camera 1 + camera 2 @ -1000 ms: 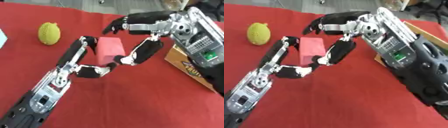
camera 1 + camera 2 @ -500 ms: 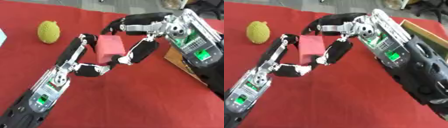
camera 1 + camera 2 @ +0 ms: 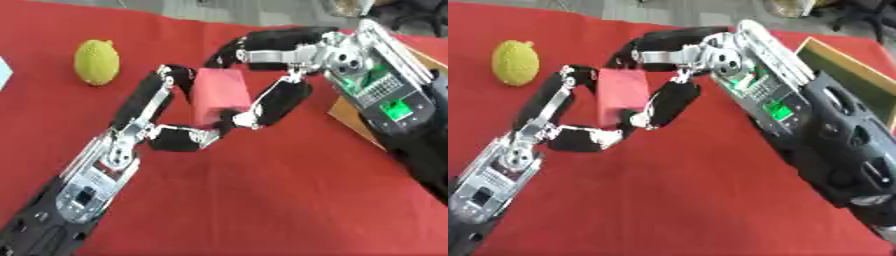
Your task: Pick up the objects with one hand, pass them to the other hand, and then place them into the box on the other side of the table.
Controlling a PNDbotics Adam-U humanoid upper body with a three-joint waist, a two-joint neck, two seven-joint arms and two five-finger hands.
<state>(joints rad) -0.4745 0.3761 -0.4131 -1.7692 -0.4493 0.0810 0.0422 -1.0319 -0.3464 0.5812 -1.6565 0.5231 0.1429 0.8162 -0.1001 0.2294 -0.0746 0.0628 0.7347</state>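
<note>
From the lower left corner the left arm reaches up across the red table cloth (image 3: 262, 200), and the left hand (image 3: 153, 127) has its fingers and thumb curled round a pink block (image 3: 219, 95), held upright at mid-table, apparently lifted off the cloth, though its underside is hidden. The right hand (image 3: 271, 75) comes in from the right and closes on the same block, fingers arched over its top and thumb against its lower right side. Further back on the left, a yellow-green bumpy fruit (image 3: 96, 62) lies on the cloth, well apart. At the right edge sits a wooden box (image 3: 846, 65).
</note>
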